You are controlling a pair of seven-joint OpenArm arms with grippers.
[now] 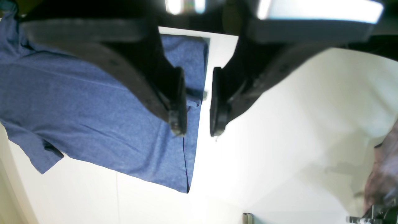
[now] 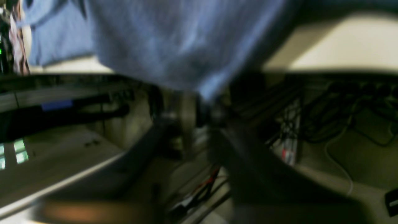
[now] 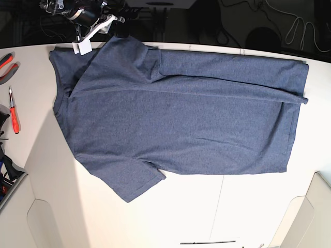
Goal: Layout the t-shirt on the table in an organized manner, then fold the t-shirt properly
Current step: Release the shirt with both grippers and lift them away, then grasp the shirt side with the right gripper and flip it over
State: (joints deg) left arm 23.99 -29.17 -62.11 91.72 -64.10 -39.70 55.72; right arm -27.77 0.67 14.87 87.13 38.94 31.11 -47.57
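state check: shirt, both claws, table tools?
t-shirt: spread flat on the table, far long edge folded over, far sleeve corner lifted.
right claw: shut on the t-shirt's corner, at the table's far edge.
left claw: open, empty, above the shirt's hem.
red-handled screwdriver: lying loose on the table, untouched.

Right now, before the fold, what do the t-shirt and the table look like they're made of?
The t-shirt: soft knit fabric, probably cotton jersey, matte heathered blue; the speckled weave and soft creases suggest it. The table: smooth, rigid off-white board with a matte finish, likely laminate or painted panel; a thin dark seam line crosses it and it shows only a soft sheen, no grain. The exact material can't be confirmed.
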